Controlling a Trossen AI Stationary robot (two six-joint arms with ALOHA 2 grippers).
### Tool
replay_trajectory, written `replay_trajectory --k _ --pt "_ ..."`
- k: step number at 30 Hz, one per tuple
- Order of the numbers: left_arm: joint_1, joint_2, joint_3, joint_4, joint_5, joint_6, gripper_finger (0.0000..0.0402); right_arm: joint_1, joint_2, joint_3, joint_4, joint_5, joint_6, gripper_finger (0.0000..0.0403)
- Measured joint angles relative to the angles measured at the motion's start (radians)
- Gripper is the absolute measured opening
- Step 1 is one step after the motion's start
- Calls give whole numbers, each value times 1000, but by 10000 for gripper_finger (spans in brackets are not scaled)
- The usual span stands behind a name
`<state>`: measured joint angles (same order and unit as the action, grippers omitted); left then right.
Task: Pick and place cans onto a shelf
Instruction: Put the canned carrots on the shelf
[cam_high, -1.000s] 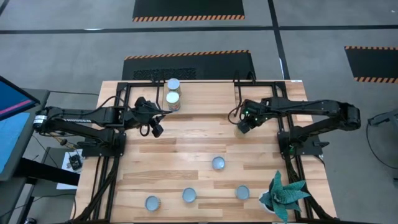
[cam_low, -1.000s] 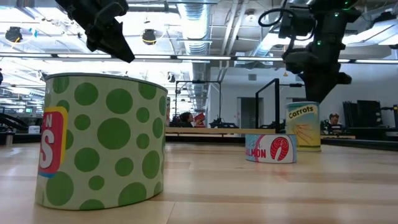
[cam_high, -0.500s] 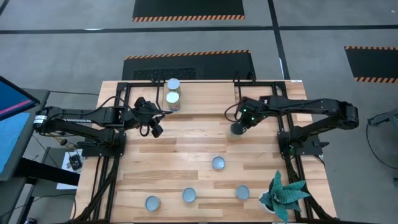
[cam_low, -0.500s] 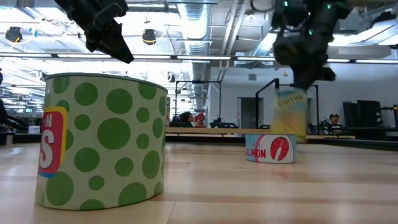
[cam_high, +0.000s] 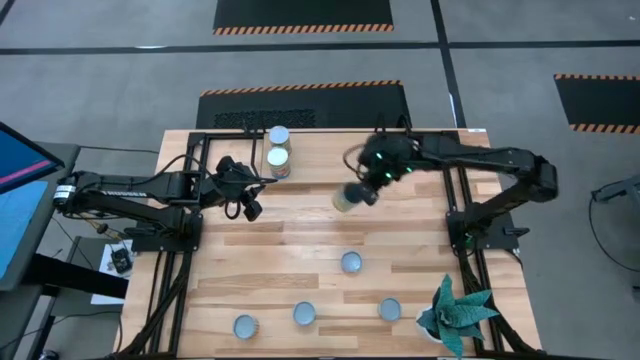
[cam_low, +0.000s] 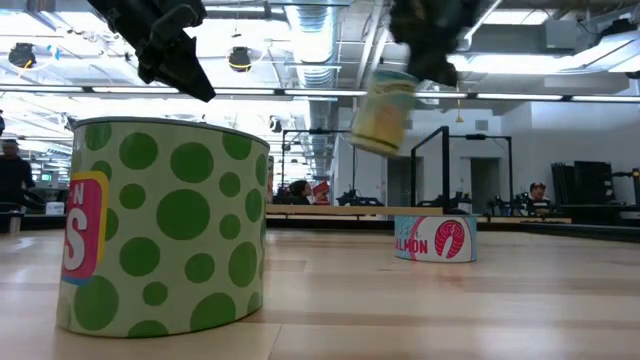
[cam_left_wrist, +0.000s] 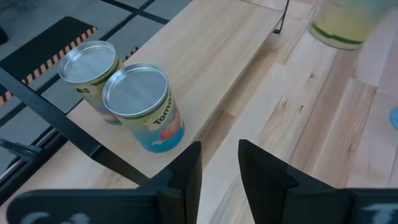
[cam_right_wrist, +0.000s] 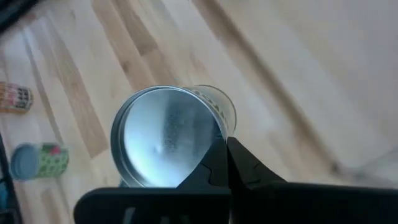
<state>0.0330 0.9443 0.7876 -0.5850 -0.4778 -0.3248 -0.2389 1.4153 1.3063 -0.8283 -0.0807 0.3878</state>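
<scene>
In the high view, two cans (cam_high: 277, 160) stand one behind the other on the shelf (cam_high: 325, 148) at the far edge. They show again as cans (cam_left_wrist: 140, 102) on the shelf (cam_left_wrist: 211, 59) in the left wrist view. My left gripper (cam_high: 250, 208) hovers open near them, its own view showing the left gripper (cam_left_wrist: 219, 165) with nothing between its fingers. My right gripper (cam_high: 362, 188) is shut on a yellow can (cam_high: 346, 199), which hangs high over the table's middle as the yellow can (cam_low: 384, 110) in the low view. Several more cans (cam_high: 350, 262) stand on the near half of the table. My right gripper holds the yellow can by its top rim (cam_right_wrist: 219, 127), at one side of the silvery lid. One finger (cam_right_wrist: 208, 168) lies over the lid and the other stands outside the wall. The fingers come slanting down from above. The can hangs below them, tilted and clear of the table.
A salmon can (cam_low: 437, 238) and a green-dotted can (cam_low: 160, 225) stand on the tabletop in the low view. A green spiky plant (cam_high: 455, 312) sits at the near right corner. Black frame rails (cam_high: 200, 160) flank the shelf.
My right gripper has lifted the yellow can off the table, carried it up and toward the table's left edge, and rolled as it went. The can, upright on the wood a second ago, now hangs tilted and clear.
</scene>
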Motion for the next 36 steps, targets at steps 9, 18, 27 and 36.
replay_trajectory --k 9,18,27,36 --pt "0 0 0 -2 0 -1 96 -127 345 408 -140 -25 -351 0" --pt "0 0 0 -3 -25 -1 96 -237 620 712 -285 -33 -535 0" --pt "0 0 0 3 -26 -1 96 -291 753 800 -295 -111 -554 0" --pt "0 0 0 8 -26 -26 96 -297 764 810 -260 -109 -557 0"
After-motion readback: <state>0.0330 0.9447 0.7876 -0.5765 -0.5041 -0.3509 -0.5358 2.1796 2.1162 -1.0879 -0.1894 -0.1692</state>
